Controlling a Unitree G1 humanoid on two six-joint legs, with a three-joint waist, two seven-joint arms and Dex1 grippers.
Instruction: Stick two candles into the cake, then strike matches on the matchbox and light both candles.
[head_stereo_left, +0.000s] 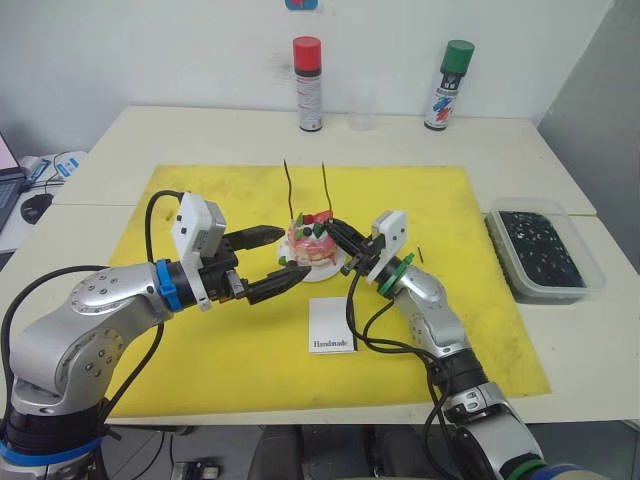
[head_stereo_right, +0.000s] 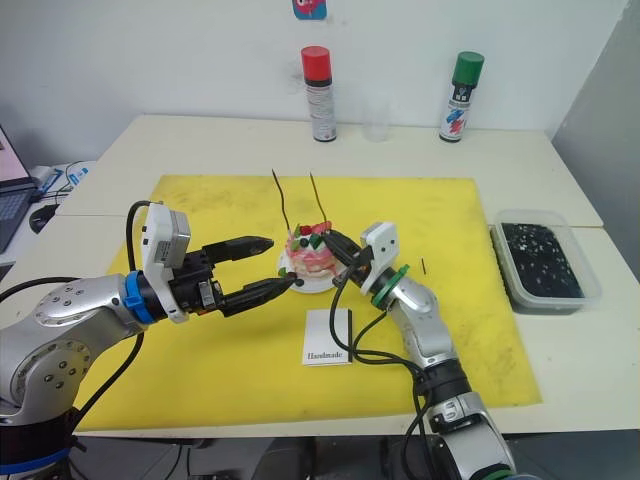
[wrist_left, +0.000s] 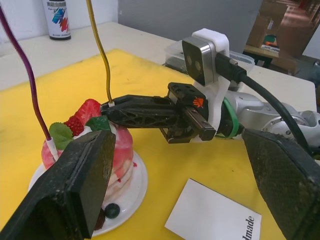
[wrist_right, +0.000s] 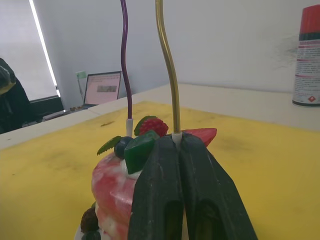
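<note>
The pink-and-white cake (head_stereo_left: 310, 247) sits on its small white plate (head_stereo_left: 322, 272) in the middle of the yellow mat. Two candles stand upright in it, a dark purple one (wrist_right: 125, 60) and a golden one (wrist_right: 167, 60). My right gripper (head_stereo_left: 333, 226) reaches in from the right and is shut on the golden candle's pale base, just above the cake top. On the cake's left side my left gripper (head_stereo_left: 296, 252) stands open, one finger behind the plate and one in front. The white matchbox (head_stereo_left: 332, 326) lies in front of the cake. One short dark match (head_stereo_left: 420, 256) lies to the right.
The yellow mat (head_stereo_left: 200, 330) covers the table's centre. A red-capped spray can (head_stereo_left: 309, 85), a clear cup (head_stereo_left: 362, 120) and a green-capped can (head_stereo_left: 448, 85) stand at the back. A clear container of dark material (head_stereo_left: 541, 250) sits at the right.
</note>
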